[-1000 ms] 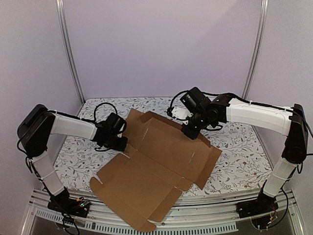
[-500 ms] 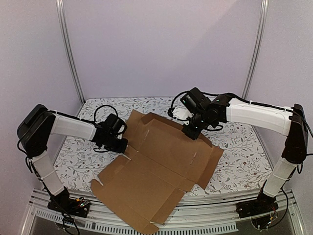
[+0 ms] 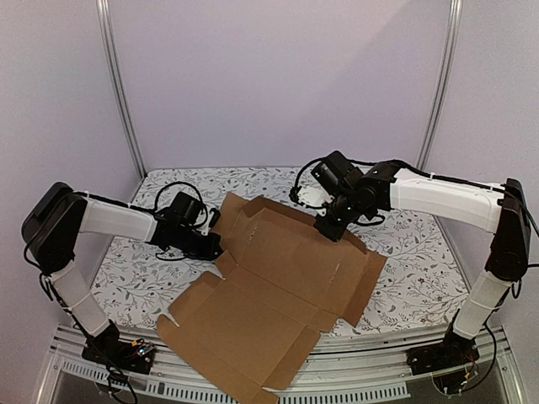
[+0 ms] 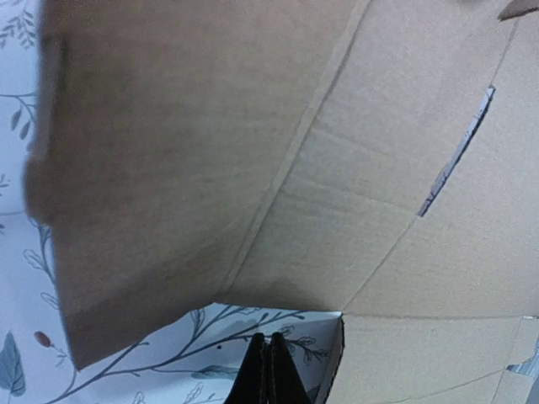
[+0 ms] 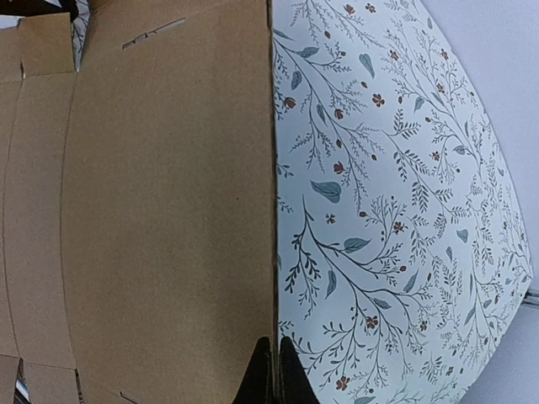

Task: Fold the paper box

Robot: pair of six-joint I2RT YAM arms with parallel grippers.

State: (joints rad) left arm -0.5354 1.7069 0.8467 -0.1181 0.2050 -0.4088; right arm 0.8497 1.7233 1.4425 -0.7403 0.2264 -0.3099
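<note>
With fingers shut together, the right gripper [image 3: 328, 231] seems to hold up the far edge of the paper box [image 3: 278, 295] — a die-cut sheet lying open on the floral tablecloth [image 3: 413, 269]. The left gripper [image 3: 215, 248], also closed but holding nothing, sits at a raised side flap [image 3: 231, 217] — probably to lift it.

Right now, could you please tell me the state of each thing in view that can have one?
paper box: unfolded, lying open on the table; its far-left flap looks lifted.
left gripper: shut, holding nothing, beside the box's left edge.
right gripper: shut, holding the box's far edge.
</note>
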